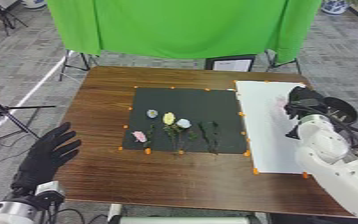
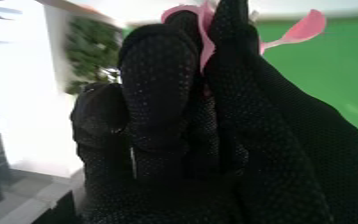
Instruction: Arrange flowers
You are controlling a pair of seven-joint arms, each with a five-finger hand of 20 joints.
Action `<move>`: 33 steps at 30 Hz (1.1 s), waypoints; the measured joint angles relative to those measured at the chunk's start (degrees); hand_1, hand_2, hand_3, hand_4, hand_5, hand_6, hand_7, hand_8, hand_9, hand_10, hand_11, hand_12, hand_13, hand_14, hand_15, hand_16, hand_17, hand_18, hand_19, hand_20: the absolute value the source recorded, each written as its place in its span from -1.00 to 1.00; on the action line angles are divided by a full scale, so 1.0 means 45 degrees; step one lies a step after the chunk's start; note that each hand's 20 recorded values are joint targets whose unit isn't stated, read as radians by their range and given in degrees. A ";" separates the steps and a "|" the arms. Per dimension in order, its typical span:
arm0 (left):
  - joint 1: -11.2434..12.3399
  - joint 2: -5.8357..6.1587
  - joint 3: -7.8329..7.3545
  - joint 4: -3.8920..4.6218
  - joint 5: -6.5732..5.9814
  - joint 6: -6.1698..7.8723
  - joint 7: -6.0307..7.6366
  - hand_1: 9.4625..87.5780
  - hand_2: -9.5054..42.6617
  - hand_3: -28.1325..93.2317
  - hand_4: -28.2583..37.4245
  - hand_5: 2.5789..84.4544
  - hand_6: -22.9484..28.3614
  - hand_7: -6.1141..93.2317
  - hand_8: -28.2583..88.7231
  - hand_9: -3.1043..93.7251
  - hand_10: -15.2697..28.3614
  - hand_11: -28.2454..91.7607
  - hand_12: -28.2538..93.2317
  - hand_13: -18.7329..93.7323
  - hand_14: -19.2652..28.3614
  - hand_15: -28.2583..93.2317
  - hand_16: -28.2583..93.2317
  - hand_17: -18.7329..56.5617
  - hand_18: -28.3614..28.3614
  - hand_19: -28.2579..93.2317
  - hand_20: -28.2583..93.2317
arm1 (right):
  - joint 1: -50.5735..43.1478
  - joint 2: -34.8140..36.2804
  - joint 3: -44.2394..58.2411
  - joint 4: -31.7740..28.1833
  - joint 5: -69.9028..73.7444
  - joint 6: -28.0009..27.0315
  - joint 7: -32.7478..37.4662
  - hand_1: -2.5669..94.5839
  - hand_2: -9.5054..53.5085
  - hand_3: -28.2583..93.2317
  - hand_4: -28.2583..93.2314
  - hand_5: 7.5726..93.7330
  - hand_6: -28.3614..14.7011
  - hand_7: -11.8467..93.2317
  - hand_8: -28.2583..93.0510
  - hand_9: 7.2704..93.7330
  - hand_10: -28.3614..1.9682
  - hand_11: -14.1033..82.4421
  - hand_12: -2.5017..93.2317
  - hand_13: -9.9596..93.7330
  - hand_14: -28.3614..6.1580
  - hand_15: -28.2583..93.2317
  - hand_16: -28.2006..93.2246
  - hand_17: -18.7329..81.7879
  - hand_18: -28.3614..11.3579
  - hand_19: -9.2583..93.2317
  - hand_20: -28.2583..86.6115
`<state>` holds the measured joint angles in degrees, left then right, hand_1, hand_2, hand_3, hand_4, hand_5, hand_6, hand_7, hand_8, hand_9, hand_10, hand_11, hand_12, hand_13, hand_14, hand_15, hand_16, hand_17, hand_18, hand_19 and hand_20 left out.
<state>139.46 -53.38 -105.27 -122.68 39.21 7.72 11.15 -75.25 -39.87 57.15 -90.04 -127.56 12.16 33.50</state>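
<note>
My right hand (image 1: pixel 305 100) is over the right part of the white sheet (image 1: pixel 269 145). In the right wrist view, pink petals (image 2: pixel 304 27) stick out between the fingers of my right hand (image 2: pixel 238 130), which hold a pink flower. Faint pink shows beside that hand in the head view. On the black mat (image 1: pixel 167 97) lie a pale blue flower (image 1: pixel 151 114), a yellow flower (image 1: pixel 168 118), a white flower (image 1: pixel 183 123), a pink flower (image 1: pixel 140 136) and green stems (image 1: pixel 205 136). My left hand (image 1: pixel 44 157), fingers straight, is at the table's left edge.
A dark round object (image 1: pixel 342 110) stands beside my right hand at the table's right edge. Orange pieces (image 1: pixel 148 151) dot the edges of mat and sheet. A green cloth (image 1: pixel 184 30) hangs behind the brown table (image 1: pixel 104 115), with a framed sheet (image 1: pixel 231 65) below it.
</note>
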 measured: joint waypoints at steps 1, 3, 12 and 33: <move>-0.0005 0.0006 0.0002 0.0003 0.0000 -0.0002 0.0000 -0.56 -0.68 0.62 -0.96 -0.41 0.06 -0.37 -0.74 -0.43 0.25 -0.15 -0.23 -0.30 0.50 0.02 -0.53 -0.76 0.80 0.16 -0.38 | 0.0003 -0.0001 -0.0076 -0.0297 0.0027 0.0239 -0.0186 0.10 -1.00 0.89 -0.93 0.46 0.31 0.18 -0.55 0.91 0.51 -0.38 0.10 0.87 0.55 0.25 0.06 0.21 -0.48 0.79 0.25; -0.0021 0.0021 0.0009 0.0009 0.0000 -0.0010 -0.0004 -0.56 -0.68 0.62 -0.96 -0.41 0.06 -0.37 -0.74 -0.43 0.25 -0.15 -0.23 -0.30 0.50 0.02 -0.53 -0.76 0.80 0.16 -0.38 | 0.0089 -0.0030 -0.0335 -0.0960 0.0075 0.0425 -0.0698 0.09 -1.00 0.89 -0.93 0.45 0.33 0.20 -0.54 0.90 0.53 -0.38 0.11 0.85 0.55 0.26 0.08 0.19 -0.47 0.79 0.26; -0.0252 0.0093 0.0138 0.0049 0.0001 -0.0034 -0.0087 -0.56 -0.68 0.62 -0.97 -0.41 0.06 -0.37 -0.74 -0.43 0.25 -0.16 -0.23 -0.30 0.50 0.02 -0.53 -0.76 0.80 0.16 -0.38 | 0.1951 -0.1732 -0.2705 -0.1828 -0.0258 -0.1461 -0.2919 0.04 -1.00 0.88 -0.92 0.41 0.39 0.24 -0.54 0.89 0.56 -0.38 0.12 0.79 0.49 0.31 0.07 0.13 -0.48 0.78 0.28; -0.0290 0.0115 0.0154 0.0058 0.0001 -0.0044 -0.0200 -0.56 -0.68 0.62 -0.97 -0.41 0.07 -0.38 -0.73 -0.43 0.25 -0.16 -0.23 -0.30 0.50 0.02 -0.54 -0.76 0.79 0.16 -0.38 | 0.2958 -0.2967 -0.4124 -0.0294 -0.1590 -0.1513 -0.2423 -0.16 -1.00 0.90 -0.98 0.27 0.38 0.19 -0.52 0.73 0.53 -0.37 0.10 0.65 0.44 0.40 0.03 0.04 -0.49 0.71 0.33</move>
<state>138.16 -52.86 -104.57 -122.42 39.22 7.52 10.25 -61.94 -53.23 38.59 -91.37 -134.72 5.35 22.60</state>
